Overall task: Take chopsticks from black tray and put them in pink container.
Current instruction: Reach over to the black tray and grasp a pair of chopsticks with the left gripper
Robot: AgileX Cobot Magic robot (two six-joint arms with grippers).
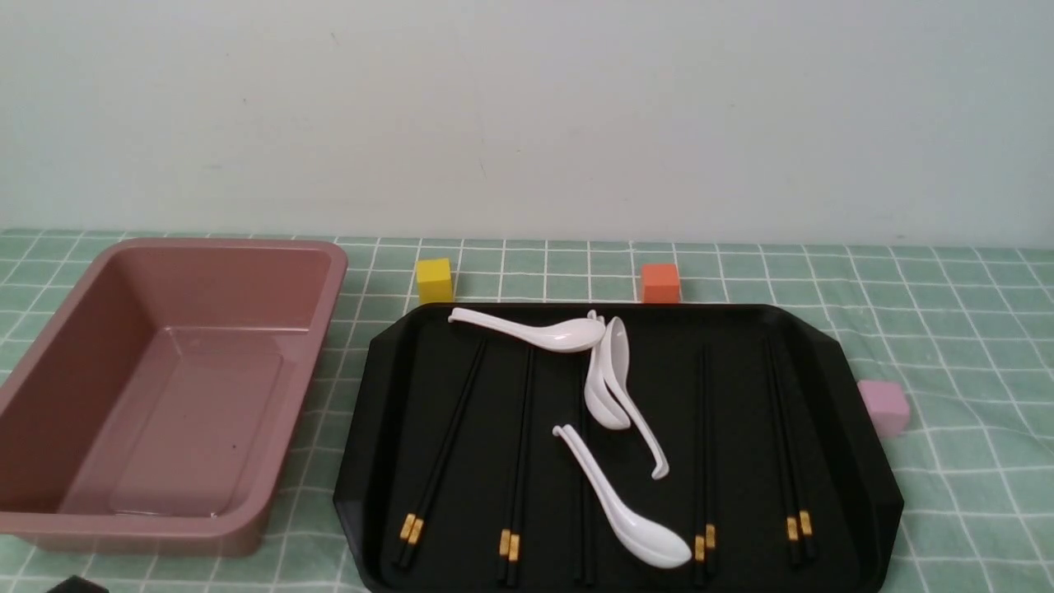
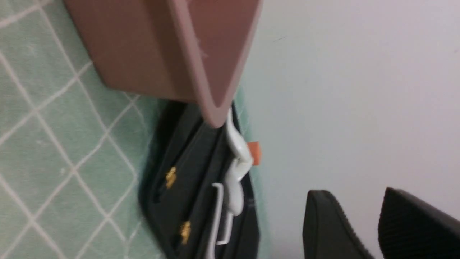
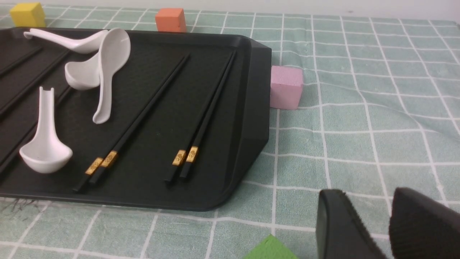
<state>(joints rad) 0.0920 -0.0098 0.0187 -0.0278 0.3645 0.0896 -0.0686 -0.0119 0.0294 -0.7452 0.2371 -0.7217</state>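
The tray holds the chopsticks, gold bands toward its near edge. They look light, stiff and slippery; best gripped mid-shaft, pair together. Left gripper and right gripper stand parted, gripping nothing.

Container: smooth plastic, satin. Tray: matt black finish noted. Spoons: glossy white plastic. Tablecloth: creased cloth is seen.

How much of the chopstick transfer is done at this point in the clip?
Apparently nothing yet: the pink container shows no chopsticks inside. Neither set of jaws holds anything. All five visible pairs of chopsticks remain to be moved from the black tray.
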